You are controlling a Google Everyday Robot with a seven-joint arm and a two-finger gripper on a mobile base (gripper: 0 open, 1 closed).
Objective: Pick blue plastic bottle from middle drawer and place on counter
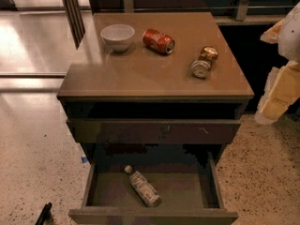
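The blue plastic bottle (pixel 143 187) lies on its side on the greenish-grey floor of the open middle drawer (pixel 211 182), white cap toward the back left. The tan counter (pixel 140 71) tops the dark cabinet above it. My gripper (pixel 277 96), pale white and yellowish, hangs at the right edge of the view. It is beside the cabinet's right side well over counter height, well above and to the right of the bottle, and holds nothing that I can see.
On the counter stand a white bowl (pixel 117 35), a red soda can (pixel 158 41) on its side and a gold-brown can (pixel 204 61) on its side. A shut drawer front (pixel 154 131) sits above the open drawer. Speckled floor surrounds the cabinet. A dark object (pixel 44 213) lies at the bottom left.
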